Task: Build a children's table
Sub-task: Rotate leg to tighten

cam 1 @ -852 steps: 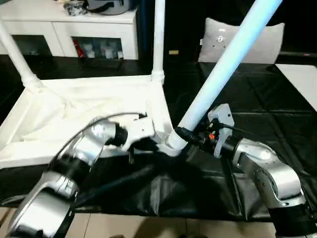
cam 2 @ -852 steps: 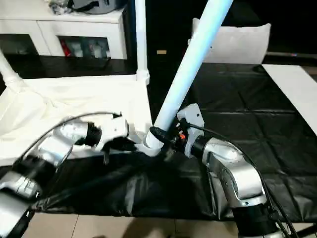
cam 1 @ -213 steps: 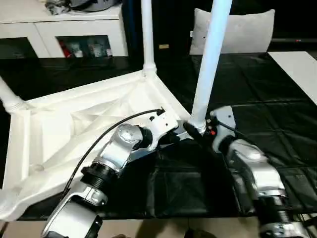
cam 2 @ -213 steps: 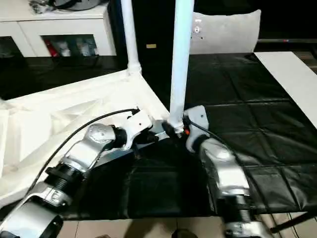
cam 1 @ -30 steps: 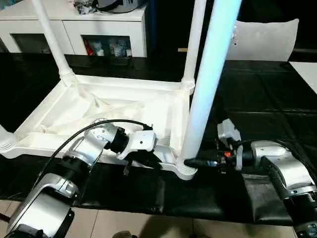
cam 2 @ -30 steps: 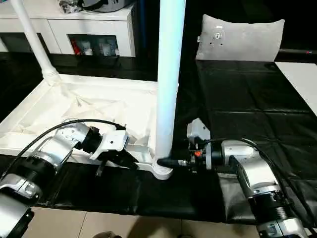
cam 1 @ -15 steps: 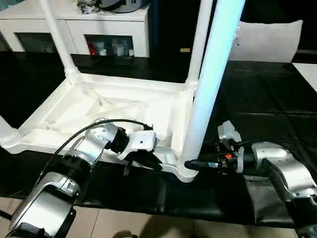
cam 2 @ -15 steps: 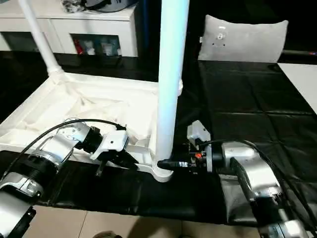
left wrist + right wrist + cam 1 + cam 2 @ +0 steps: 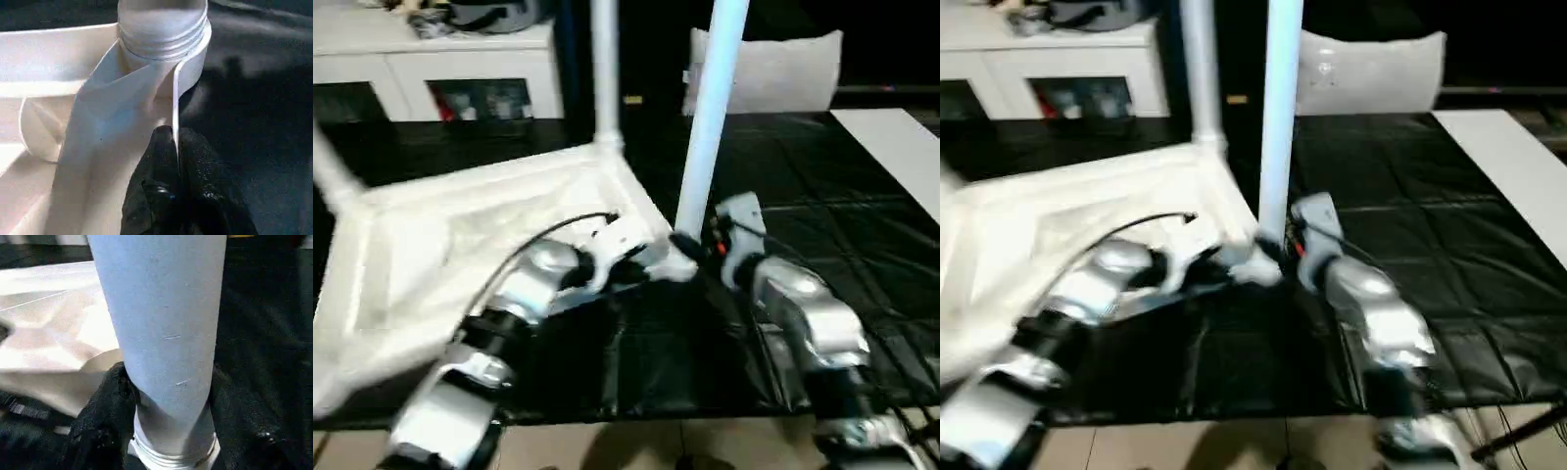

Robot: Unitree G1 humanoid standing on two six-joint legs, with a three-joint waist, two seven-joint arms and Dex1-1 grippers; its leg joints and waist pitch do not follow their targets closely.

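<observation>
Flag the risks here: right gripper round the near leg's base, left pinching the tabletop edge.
1. The near leg stands tall and is held only low down by the right gripper; it could lever out of line in the corner socket.
2. The left gripper pinches just a thin rim of the upturned tabletop; that rim may slip free.

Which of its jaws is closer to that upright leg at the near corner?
Right. The right gripper clasps the leg just above its socket; the left gripper pinches the tabletop's rim beside that socket.
</observation>
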